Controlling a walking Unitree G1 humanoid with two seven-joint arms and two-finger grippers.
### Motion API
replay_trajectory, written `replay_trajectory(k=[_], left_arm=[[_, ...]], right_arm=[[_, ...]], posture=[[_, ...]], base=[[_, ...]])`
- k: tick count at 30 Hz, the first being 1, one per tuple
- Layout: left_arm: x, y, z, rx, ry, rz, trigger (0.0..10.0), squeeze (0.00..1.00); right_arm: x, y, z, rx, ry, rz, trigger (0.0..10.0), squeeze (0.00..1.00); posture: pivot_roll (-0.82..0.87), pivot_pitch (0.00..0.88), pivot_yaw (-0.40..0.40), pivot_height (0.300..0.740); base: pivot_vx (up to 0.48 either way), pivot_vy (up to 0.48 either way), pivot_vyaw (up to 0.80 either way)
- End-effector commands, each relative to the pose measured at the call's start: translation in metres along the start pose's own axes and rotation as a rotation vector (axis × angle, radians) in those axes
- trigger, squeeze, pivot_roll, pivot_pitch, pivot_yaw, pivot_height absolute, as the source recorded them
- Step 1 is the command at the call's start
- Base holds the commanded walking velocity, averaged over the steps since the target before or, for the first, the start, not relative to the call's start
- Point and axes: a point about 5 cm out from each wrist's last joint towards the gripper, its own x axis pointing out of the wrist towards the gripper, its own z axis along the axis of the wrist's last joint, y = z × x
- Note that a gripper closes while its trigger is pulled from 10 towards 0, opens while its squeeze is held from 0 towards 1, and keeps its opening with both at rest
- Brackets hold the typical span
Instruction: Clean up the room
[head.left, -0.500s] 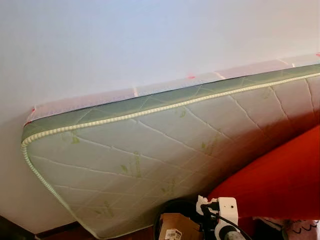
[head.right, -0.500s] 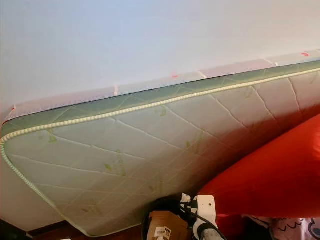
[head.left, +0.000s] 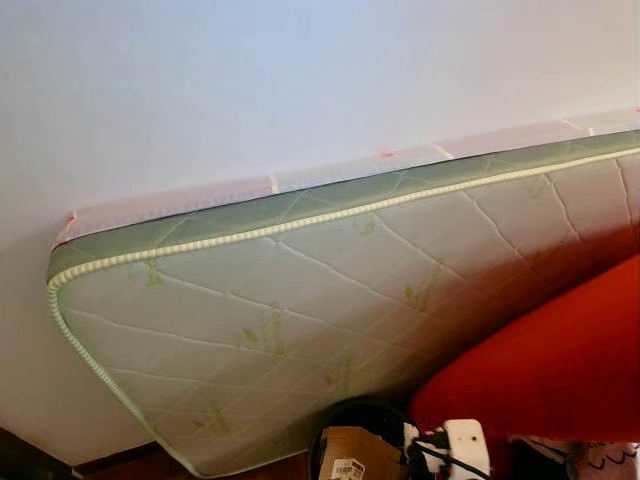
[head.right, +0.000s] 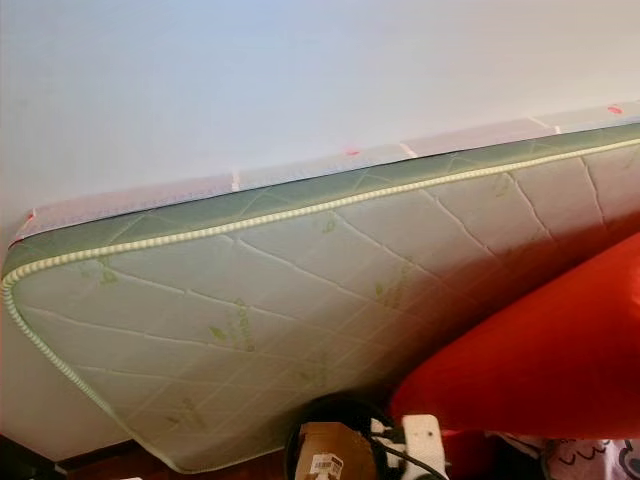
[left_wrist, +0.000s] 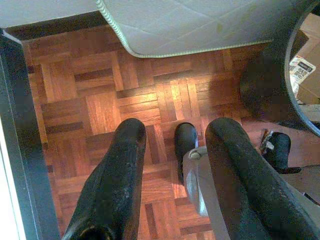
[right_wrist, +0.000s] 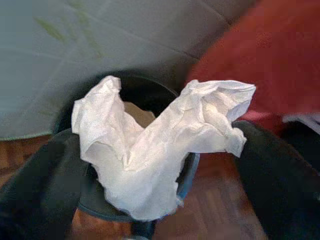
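1. White crumpled tissue (right_wrist: 155, 150) sits clamped between the two black fingers (right_wrist: 40, 190) of the right gripper (right_wrist: 150, 200), seen in the right wrist view; it bulges up and out past both fingers.
2. Right gripper hangs just above the round black trash bin (right_wrist: 135, 90); the tissue is over the bin's opening, not inside it.
3. From the head views, the right arm's white wrist part (head.left: 455, 440) shows low in the frame, right beside the bin rim (head.left: 350, 408), with the arm reaching forward.
4. Brown cardboard box with a barcode label (head.left: 350, 455) sits inside the bin.
5. Left gripper (left_wrist: 170, 150) points down at the wooden parquet floor (left_wrist: 100, 100), its fingers apart and holding nothing.
6. Between the left fingers, the robot's black foot (left_wrist: 186, 140) and grey leg (left_wrist: 202, 185) show on the floor.
7. Quilted pale green mattress (head.left: 300, 300) leans tilted against the white wall (head.left: 250, 90), its lower corner on the floor near the bin.
8. Big red cushion-like item (head.left: 550, 370) rests against the mattress, just beside the bin on the robot's right.
9. Dark frame edge (left_wrist: 20, 150) runs along one side of the left wrist view; cannot tell what it belongs to.
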Motion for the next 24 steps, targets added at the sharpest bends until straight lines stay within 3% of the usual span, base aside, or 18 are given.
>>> replay_trajectory(k=[1, 4, 5, 10, 18, 19, 21, 22, 24], left_arm=[[-0.002, 0.001, -0.009, -0.002, 0.038, 0.008, 10.0, 0.00], [-0.002, 0.002, -0.009, -0.002, 0.038, 0.009, 10.0, 0.00], [-0.002, 0.002, -0.009, -0.003, 0.039, 0.009, 10.0, 0.00], [-0.002, 0.001, -0.010, -0.002, 0.040, 0.009, 10.0, 0.00], [-0.002, 0.001, -0.009, -0.002, 0.038, 0.009, 10.0, 0.00], [-0.002, 0.000, -0.009, 0.000, 0.037, 0.009, 10.0, 0.00], [-0.002, 0.000, -0.009, 0.001, 0.036, 0.009, 10.0, 0.00], [-0.002, 0.000, -0.009, 0.002, 0.036, 0.009, 10.0, 0.00], [-0.002, 0.000, -0.009, 0.003, 0.035, 0.008, 10.0, 0.00]], right_arm=[[-0.006, -0.010, -0.012, 0.013, 0.036, -0.036, 10.0, 1.00], [-0.008, -0.017, -0.013, 0.014, 0.034, -0.058, 10.0, 1.00], [-0.008, -0.016, -0.012, 0.040, 0.011, -0.028, 10.0, 0.00], [-0.008, -0.011, -0.009, 0.083, -0.022, 0.010, 10.0, 0.00], [-0.008, 0.003, -0.017, 0.151, 0.012, 0.099, 10.0, 0.00], [-0.007, 0.002, -0.013, 0.158, -0.019, 0.105, 10.0, 0.38], [-0.007, 0.001, -0.010, 0.172, -0.047, 0.113, 10.0, 0.38], [-0.007, 0.000, -0.008, 0.181, -0.066, 0.118, 10.0, 1.00], [-0.007, -0.002, -0.004, 0.185, -0.091, 0.118, 10.0, 1.00]], posture=[[0.06, 0.154, -0.022, 0.740], [0.06, 0.155, -0.022, 0.740], [0.06, 0.156, -0.023, 0.740], [0.06, 0.156, -0.023, 0.740], [0.06, 0.151, -0.023, 0.740], [0.06, 0.148, -0.022, 0.740], [0.06, 0.148, -0.022, 0.740], [0.06, 0.145, -0.021, 0.740], [0.06, 0.143, -0.020, 0.740]], base=[[0.000, 0.000, 0.00], [0.000, 0.000, 0.00], [0.000, 0.000, 0.00], [0.000, 0.000, 0.00], [0.000, 0.000, 0.00], [0.000, 0.000, 0.00], [0.000, 0.000, 0.00], [0.000, 0.000, 0.00], [0.000, 0.000, 0.00]])
